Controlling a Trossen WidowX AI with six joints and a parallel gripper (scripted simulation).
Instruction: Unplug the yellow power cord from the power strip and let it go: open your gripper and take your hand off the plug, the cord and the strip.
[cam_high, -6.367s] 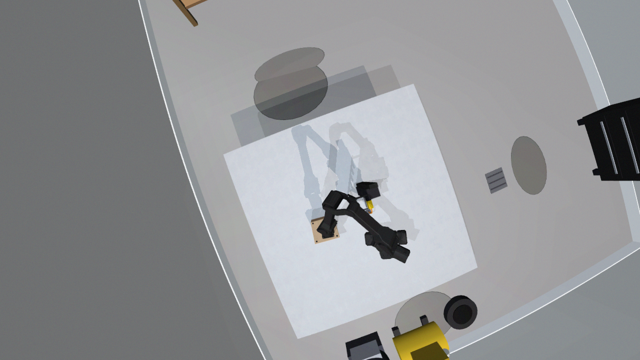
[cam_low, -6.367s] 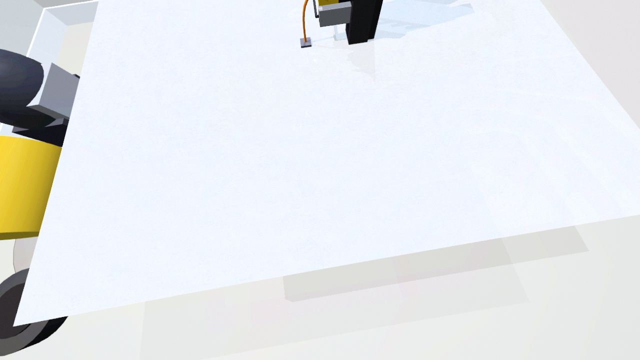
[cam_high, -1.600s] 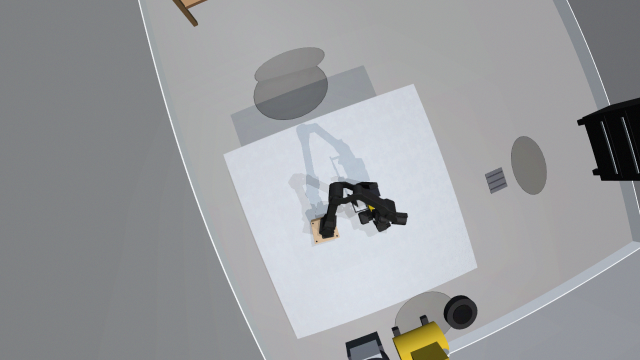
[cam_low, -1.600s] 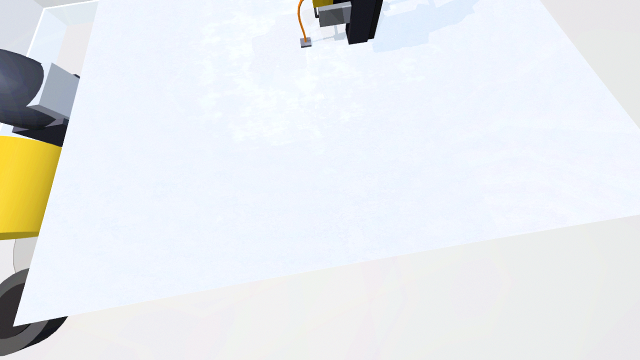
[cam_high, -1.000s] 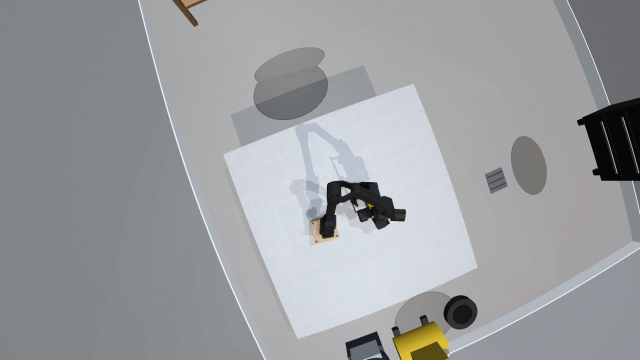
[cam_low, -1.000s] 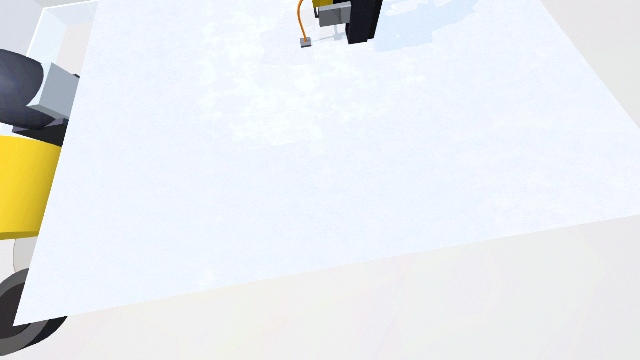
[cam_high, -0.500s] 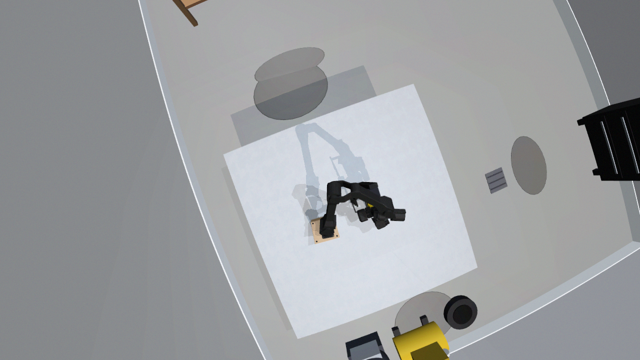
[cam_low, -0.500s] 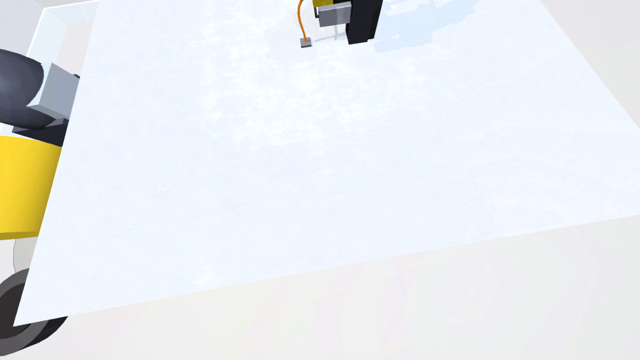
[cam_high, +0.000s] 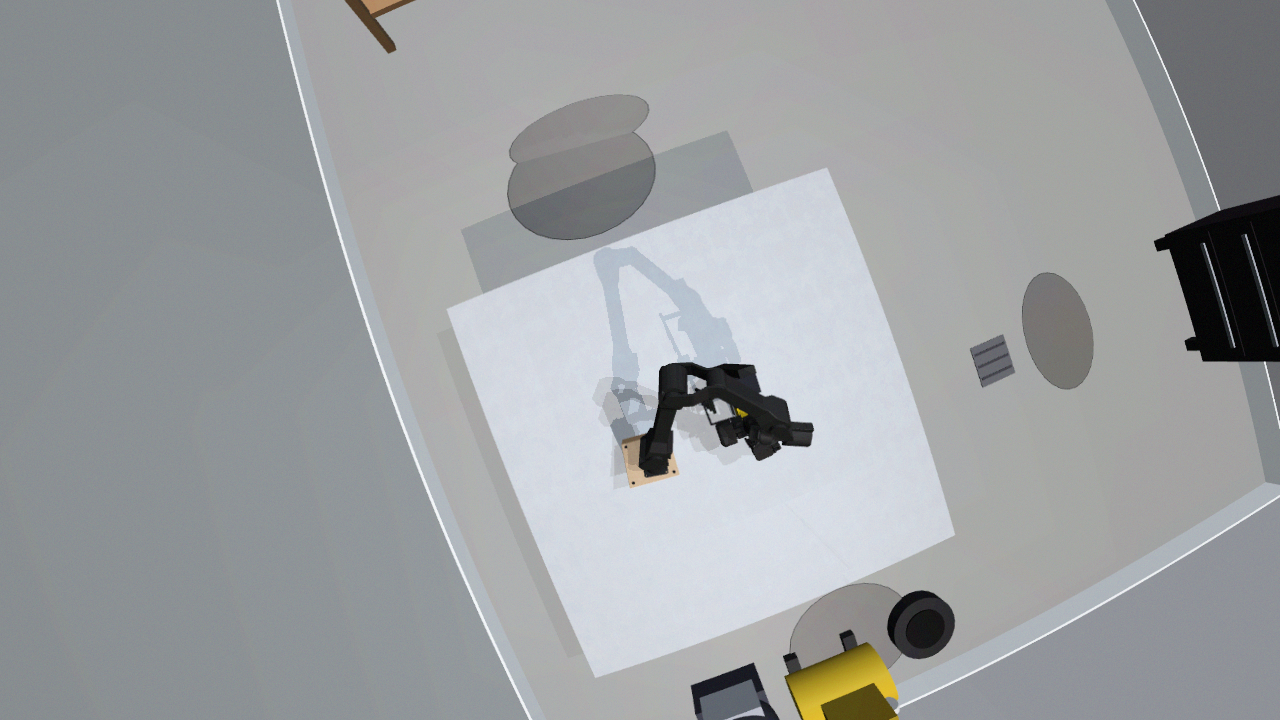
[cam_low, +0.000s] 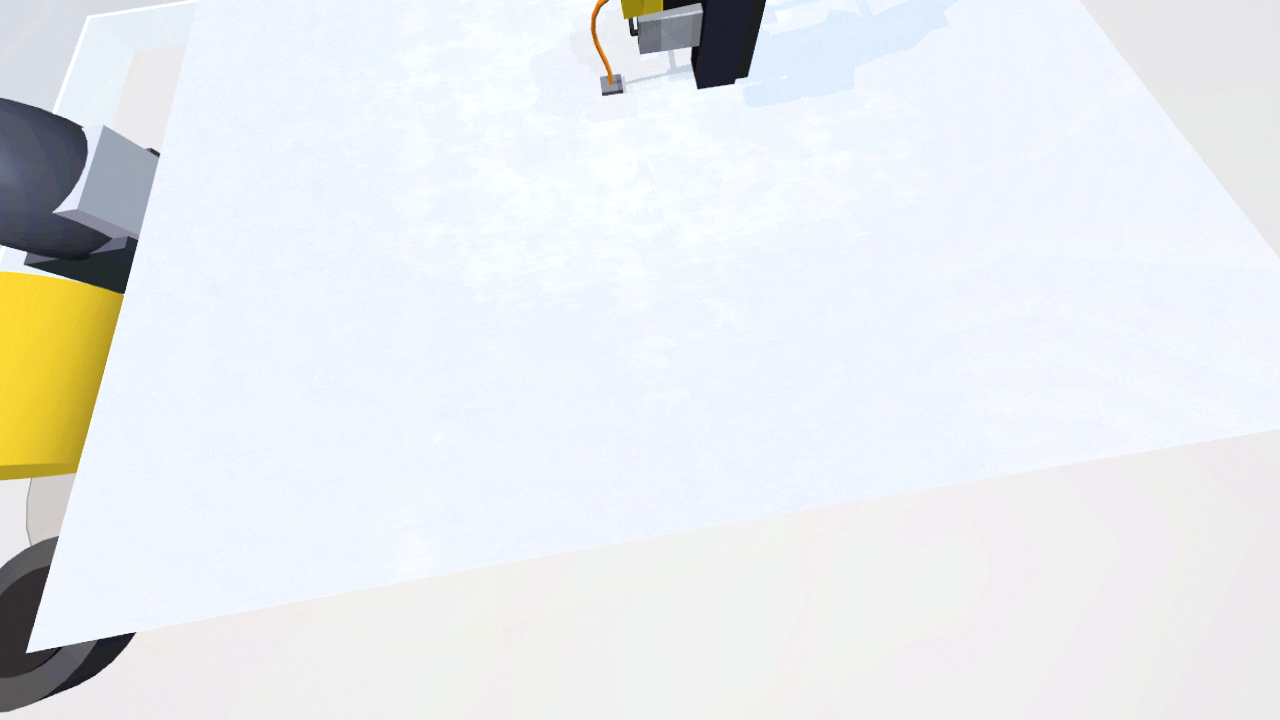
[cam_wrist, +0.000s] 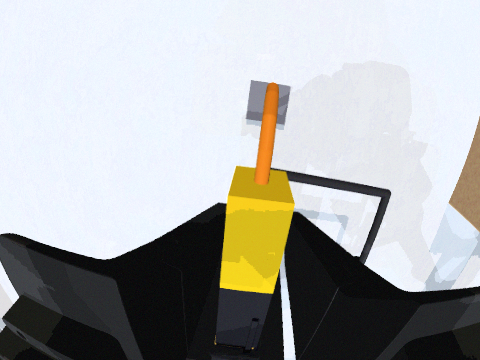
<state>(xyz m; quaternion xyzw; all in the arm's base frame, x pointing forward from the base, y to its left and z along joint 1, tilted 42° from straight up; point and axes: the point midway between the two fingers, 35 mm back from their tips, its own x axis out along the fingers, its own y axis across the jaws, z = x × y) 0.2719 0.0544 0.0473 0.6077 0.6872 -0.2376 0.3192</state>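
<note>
Yellow and boxy, the plug (cam_wrist: 256, 234) sits clamped between the dark fingers of the gripper (cam_wrist: 250, 300), which has closed down firmly on its sides, a hold that looks meant for pulling it free. From its far end the orange cord (cam_wrist: 266, 136) runs away from the gripper to a small grey anchor block (cam_wrist: 256, 100) on the tabletop (cam_wrist: 134, 74).

Light: bright, even | shadows: soft, doubled – arm (cam_high: 680, 402) shadow falls toward 11 o'clock on table (cam_high: 805, 268) | glare: exterior washed pale | distortion: top, wrist edges bowed – focus sharp
</note>
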